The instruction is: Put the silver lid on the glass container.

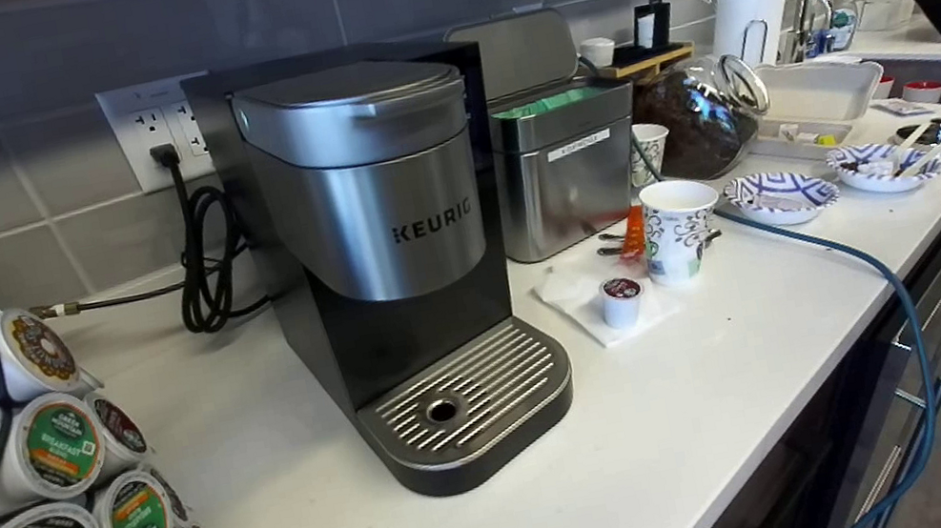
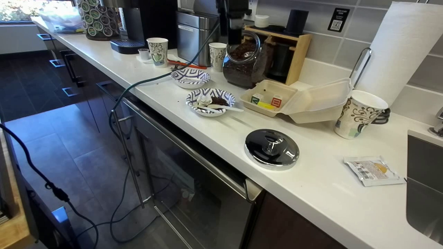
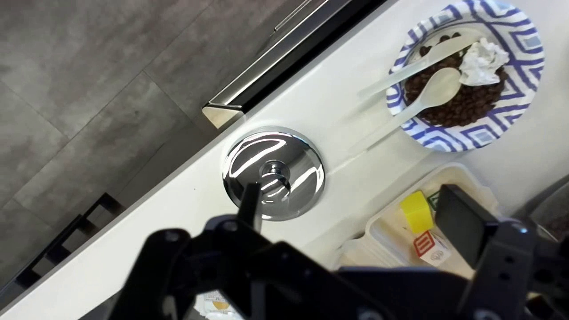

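The silver lid is round and shiny with a knob on top. It lies flat near the counter's front edge and also shows in the wrist view. The glass container is a tilted jar of dark coffee beans with an uncovered chrome-ringed mouth; it also shows in an exterior view. My gripper is open and empty above the counter. In the wrist view its left finger overlaps the lid's lower edge; its right finger overlaps the takeout box. In an exterior view my gripper hangs at the top, overlapping the jar.
An open takeout box holding small blocks lies behind the lid. A patterned bowl of beans with spoons sticking out is beside it. A paper cup, a packet, the sink and a cable are nearby.
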Controlling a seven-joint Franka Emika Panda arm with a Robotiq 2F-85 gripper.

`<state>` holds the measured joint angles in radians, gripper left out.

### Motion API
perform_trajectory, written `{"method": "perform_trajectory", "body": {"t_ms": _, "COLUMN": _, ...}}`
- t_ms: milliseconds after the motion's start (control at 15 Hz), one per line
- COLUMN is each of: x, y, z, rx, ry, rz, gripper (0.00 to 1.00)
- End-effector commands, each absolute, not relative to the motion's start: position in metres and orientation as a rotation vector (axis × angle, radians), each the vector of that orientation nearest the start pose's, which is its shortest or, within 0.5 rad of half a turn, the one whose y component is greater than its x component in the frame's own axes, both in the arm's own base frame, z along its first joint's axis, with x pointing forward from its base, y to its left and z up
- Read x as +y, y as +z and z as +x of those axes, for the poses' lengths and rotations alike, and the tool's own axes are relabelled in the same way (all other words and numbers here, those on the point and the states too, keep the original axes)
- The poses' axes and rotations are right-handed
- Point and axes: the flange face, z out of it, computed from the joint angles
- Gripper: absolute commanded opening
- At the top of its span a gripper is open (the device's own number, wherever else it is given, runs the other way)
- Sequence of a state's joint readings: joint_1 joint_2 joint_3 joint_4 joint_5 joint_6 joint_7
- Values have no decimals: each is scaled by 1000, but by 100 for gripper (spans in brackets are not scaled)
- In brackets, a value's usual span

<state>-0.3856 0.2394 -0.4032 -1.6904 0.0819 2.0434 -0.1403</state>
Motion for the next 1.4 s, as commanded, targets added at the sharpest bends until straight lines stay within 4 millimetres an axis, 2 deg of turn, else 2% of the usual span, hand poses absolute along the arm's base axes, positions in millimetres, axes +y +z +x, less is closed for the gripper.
{"method": "perform_trajectory", "body": {"t_ms": 0, "x": -483, "y": 434, "z": 498, "rx": 928, "ry": -66, "rz": -3027, "gripper": 100}}
{"method": "perform_trajectory", "body": {"t_ms": 133, "x": -502, "y": 414, "z": 502, "rx": 871, "ry": -10, "rz": -3003, "gripper": 100}}
{"method": "perform_trajectory", "body": {"t_ms": 200, "x": -507, "y": 415, "z": 507, "rx": 955, "ry": 34, "rz": -3019, "gripper": 100}}
{"method": "perform_trajectory", "body": {"t_ms": 267, "x": -491, "y": 418, "z": 496, "rx": 936, "ry": -15, "rz": -3029, "gripper": 100}}
{"method": "perform_trajectory", "body": {"t_ms": 400, "x": -505, "y": 410, "z": 502, "rx": 950, "ry": 11, "rz": -3032, "gripper": 100}}
{"method": "perform_trajectory", "body": {"t_ms": 600, "x": -507, "y": 413, "z": 507, "rx": 949, "ry": 11, "rz": -3036, "gripper": 100}}
{"method": "perform_trajectory", "body": {"t_ms": 733, "x": -521, "y": 412, "z": 508, "rx": 690, "ry": 37, "rz": -3115, "gripper": 100}}
{"method": "perform_trajectory", "body": {"t_ms": 1000, "x": -564, "y": 410, "z": 492, "rx": 370, "ry": 86, "rz": -3232, "gripper": 100}}
{"method": "perform_trajectory", "body": {"t_ms": 1133, "x": -571, "y": 403, "z": 491, "rx": 209, "ry": 98, "rz": -3196, "gripper": 100}}
{"method": "perform_trajectory", "body": {"t_ms": 1333, "x": -561, "y": 379, "z": 490, "rx": 58, "ry": 220, "rz": -3087, "gripper": 100}}
